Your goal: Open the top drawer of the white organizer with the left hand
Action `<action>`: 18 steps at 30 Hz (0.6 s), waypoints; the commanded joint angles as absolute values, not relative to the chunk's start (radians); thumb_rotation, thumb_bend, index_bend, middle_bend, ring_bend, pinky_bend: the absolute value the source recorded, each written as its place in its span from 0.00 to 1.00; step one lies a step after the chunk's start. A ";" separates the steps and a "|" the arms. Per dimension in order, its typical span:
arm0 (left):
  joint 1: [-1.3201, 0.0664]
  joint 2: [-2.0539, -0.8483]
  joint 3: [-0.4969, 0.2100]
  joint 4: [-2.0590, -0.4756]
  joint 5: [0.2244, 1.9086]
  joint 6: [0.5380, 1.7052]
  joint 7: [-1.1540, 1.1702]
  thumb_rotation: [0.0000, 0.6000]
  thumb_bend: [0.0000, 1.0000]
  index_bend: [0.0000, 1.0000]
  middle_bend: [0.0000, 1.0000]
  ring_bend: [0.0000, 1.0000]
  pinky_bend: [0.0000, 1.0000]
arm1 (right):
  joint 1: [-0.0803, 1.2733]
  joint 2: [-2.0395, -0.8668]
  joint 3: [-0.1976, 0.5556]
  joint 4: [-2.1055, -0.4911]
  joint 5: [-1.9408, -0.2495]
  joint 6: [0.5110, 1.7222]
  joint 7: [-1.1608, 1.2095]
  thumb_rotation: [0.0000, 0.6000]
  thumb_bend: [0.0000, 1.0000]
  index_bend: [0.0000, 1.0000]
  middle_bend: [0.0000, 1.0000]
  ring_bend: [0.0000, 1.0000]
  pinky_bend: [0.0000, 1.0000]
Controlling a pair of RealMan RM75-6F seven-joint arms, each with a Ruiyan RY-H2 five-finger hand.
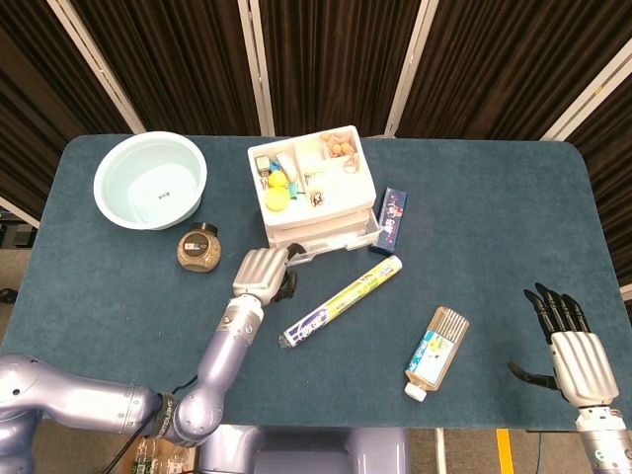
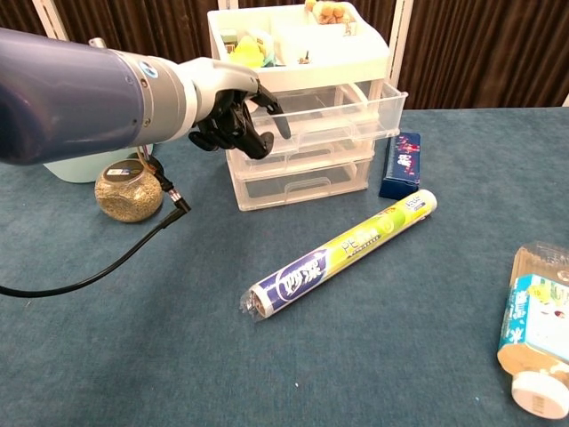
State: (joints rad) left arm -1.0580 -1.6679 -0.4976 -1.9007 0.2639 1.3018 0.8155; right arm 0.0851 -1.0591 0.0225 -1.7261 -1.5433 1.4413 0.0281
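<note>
Left robot hand (image 2: 233,114) is hooking curled fingers on the top drawer (image 2: 342,108), drawer sliding out toward the robot, partly open.

I see a teal-carpeted table (image 1: 118,276). Behind it hang dark pleated curtains (image 1: 326,59) with pale framing strips (image 1: 255,64).
</note>
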 commanded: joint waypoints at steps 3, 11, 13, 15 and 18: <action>-1.057 -1.656 -0.480 -1.923 0.270 1.301 0.800 1.00 0.66 0.28 1.00 0.97 0.98 | 0.085 -1.059 0.022 -1.729 -1.544 1.442 0.027 1.00 0.07 0.00 0.00 0.00 0.00; -1.062 -1.648 -0.459 -1.962 0.291 1.304 0.776 1.00 0.66 0.28 1.00 0.97 0.98 | 0.084 -1.061 0.021 -1.731 -1.549 1.445 0.024 1.00 0.07 0.00 0.00 0.00 0.00; -1.063 -1.644 -0.453 -1.971 0.292 1.307 0.773 1.00 0.66 0.29 1.00 0.97 0.98 | 0.084 -1.063 0.020 -1.729 -1.554 1.447 0.020 1.00 0.07 0.00 0.00 0.00 0.00; -1.063 -1.641 -0.450 -1.980 0.293 1.308 0.767 1.00 0.66 0.29 1.00 0.97 0.98 | 0.084 -1.064 0.019 -1.728 -1.556 1.447 0.019 1.00 0.07 0.00 0.00 0.00 0.00; -1.063 -1.638 -0.443 -1.990 0.305 1.307 0.755 1.00 0.66 0.29 1.00 0.97 0.98 | 0.084 -1.065 0.021 -1.727 -1.554 1.448 0.019 1.00 0.07 0.00 0.00 0.00 0.00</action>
State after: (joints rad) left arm -1.0629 -1.6389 -0.4458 -1.9868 0.3007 1.3076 0.7588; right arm 0.0843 -1.0653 0.0206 -1.7268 -1.5538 1.4475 0.0189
